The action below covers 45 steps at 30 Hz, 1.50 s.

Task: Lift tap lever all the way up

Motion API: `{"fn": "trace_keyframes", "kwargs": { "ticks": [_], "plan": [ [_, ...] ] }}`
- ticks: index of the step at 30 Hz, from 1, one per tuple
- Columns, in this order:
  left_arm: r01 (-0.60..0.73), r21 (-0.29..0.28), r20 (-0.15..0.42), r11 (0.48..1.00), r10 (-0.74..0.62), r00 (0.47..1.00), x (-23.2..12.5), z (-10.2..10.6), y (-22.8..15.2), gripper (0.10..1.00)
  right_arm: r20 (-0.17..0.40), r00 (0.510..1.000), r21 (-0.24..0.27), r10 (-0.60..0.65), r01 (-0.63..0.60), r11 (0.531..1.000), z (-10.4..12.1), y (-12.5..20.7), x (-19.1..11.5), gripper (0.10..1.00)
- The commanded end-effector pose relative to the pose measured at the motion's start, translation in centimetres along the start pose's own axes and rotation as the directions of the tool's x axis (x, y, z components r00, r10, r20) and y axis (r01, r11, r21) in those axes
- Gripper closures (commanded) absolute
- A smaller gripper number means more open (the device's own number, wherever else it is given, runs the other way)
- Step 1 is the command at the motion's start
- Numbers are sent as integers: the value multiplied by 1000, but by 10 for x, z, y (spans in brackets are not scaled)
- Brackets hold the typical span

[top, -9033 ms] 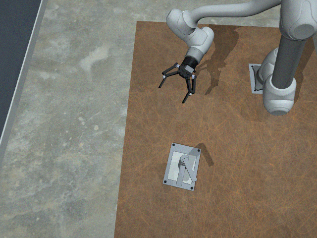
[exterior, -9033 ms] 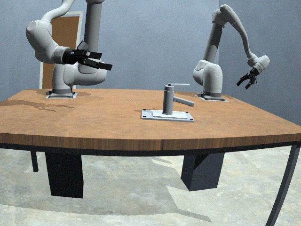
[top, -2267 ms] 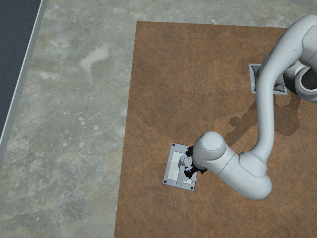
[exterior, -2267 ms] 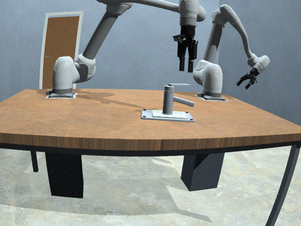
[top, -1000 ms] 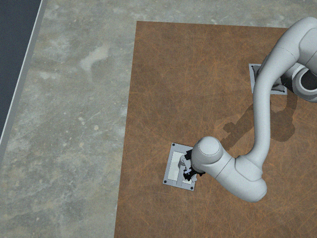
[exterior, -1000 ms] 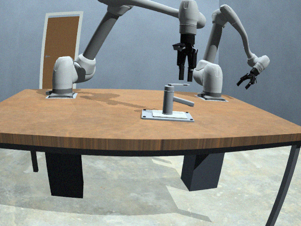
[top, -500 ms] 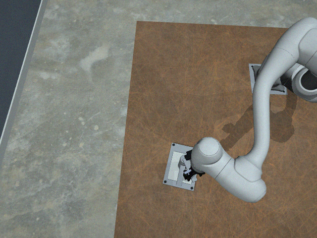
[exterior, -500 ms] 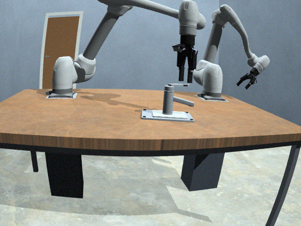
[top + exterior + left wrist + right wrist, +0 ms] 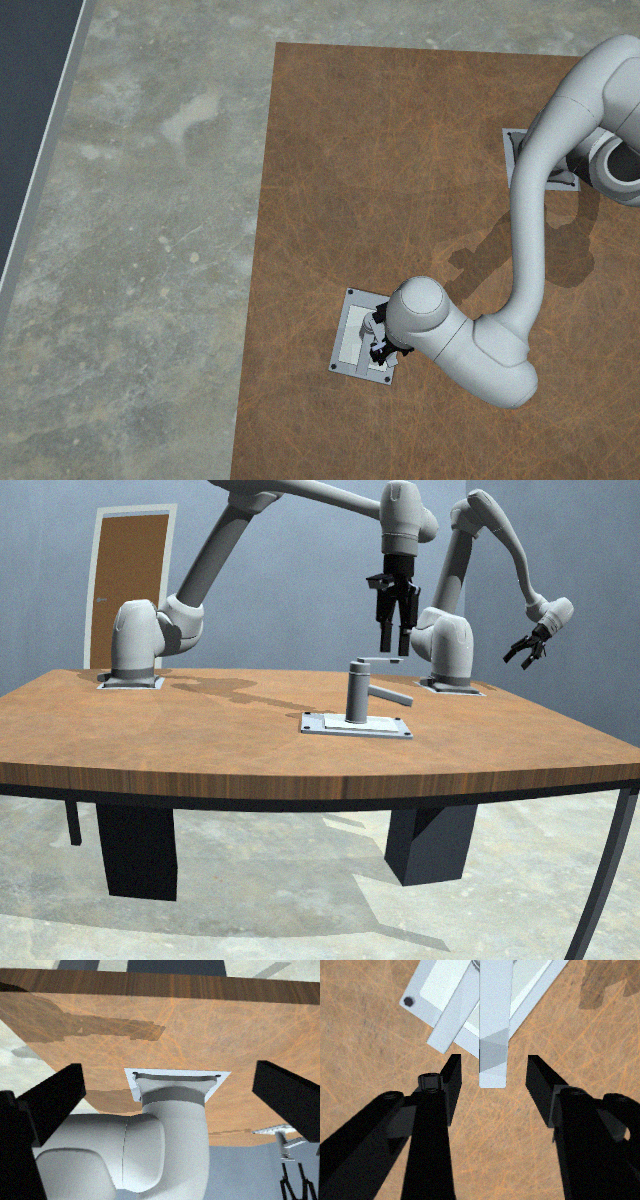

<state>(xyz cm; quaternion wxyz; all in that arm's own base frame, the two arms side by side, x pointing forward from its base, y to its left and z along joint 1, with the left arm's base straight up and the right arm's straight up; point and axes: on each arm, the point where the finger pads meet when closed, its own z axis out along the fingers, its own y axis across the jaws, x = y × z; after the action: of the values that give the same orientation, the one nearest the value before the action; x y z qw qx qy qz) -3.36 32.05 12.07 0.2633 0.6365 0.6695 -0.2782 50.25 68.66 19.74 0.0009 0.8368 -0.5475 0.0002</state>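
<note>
The grey tap (image 9: 367, 323) (image 9: 357, 699) (image 9: 283, 1145) stands upright on a pale base plate (image 9: 338, 338) (image 9: 312, 725) (image 9: 420, 991). Its flat lever (image 9: 378, 660) (image 9: 494, 1010) sticks out from the top and looks about level. The spout (image 9: 391, 695) (image 9: 452, 1017) slopes down below it. My right gripper (image 9: 393, 653) (image 9: 494, 1069) points down, partly open and empty, just above the lever's outer end. In the right wrist view its fingers stand on either side of the lever, with gaps. My left gripper (image 9: 516, 663) (image 9: 169, 1077) is wide open and empty, far from the tap.
The wooden table (image 9: 361, 155) (image 9: 180, 738) carries both arm bases. The right arm's forearm (image 9: 528, 232) reaches over the table to the tap. The left arm's base (image 9: 452, 650) stands behind the tap. A door (image 9: 129, 583) is in the back wall.
</note>
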Motion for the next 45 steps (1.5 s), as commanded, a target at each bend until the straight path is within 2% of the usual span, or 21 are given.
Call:
{"fn": "trace_keyframes", "kwargs": {
  "ticks": [1,30,45],
  "plan": [
    [0,0,-1,1000,0,1000,0,0,0,98,1,1000,1,0,0,1000,-1,0,0,664],
    [0,0,-1,1000,0,1000,0,0,0,98,1,1000,1,0,0,1000,-1,0,0,664],
    [0,0,-1,1000,0,1000,0,0,0,98,1,1000,1,0,0,1000,8,0,0,664]
  ]
}}
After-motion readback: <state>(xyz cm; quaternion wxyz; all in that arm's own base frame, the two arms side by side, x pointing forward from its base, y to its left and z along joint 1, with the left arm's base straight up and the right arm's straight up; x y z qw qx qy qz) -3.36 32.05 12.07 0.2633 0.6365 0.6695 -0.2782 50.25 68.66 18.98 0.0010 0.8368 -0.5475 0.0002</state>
